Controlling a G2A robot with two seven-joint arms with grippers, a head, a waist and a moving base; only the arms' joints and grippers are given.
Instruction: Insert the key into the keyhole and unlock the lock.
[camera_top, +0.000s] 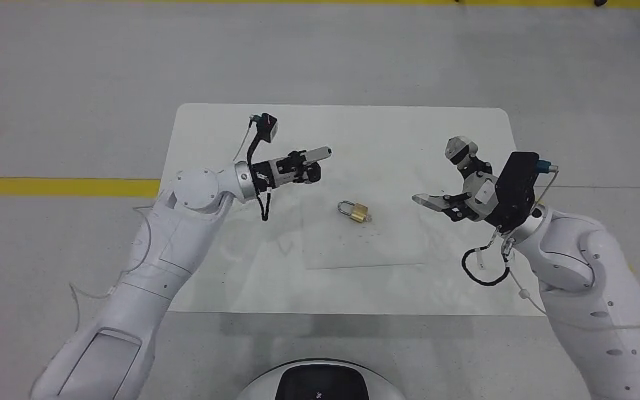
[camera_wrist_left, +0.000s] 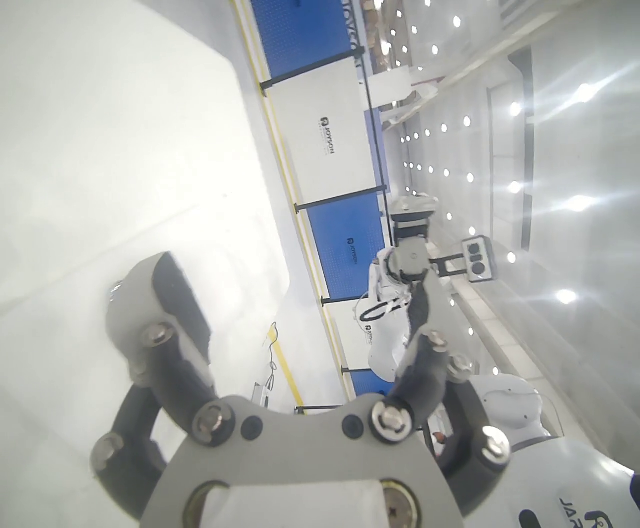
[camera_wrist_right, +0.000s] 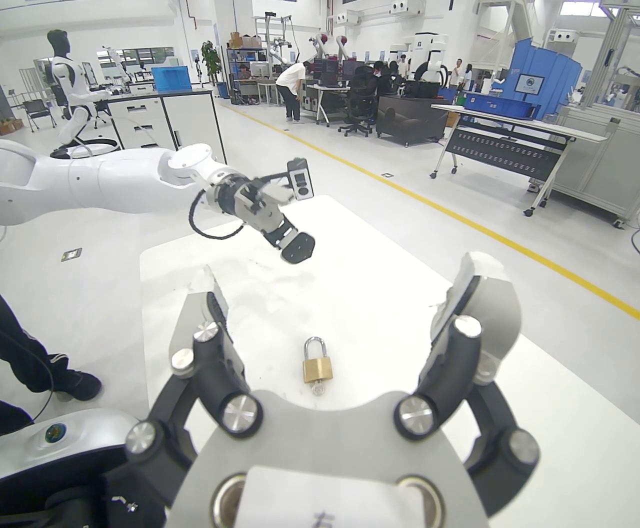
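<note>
Right claw (camera_wrist_right: 342, 277) spread wide, empty, held above white table (camera_top: 450, 290); we see the padlock (camera_wrist_right: 317, 367) lying beyond its two fingers. Left claw (camera_top: 313, 163) also wide apart, nothing held, above table's far half near the middle, well apart from padlock. Padlock brass, flat on table near middle, between the two claws, touching neither; shackle looks closed. Small silver piece (camera_wrist_right: 317, 387) at padlock's base; we cannot tell whether it is the key.
</note>
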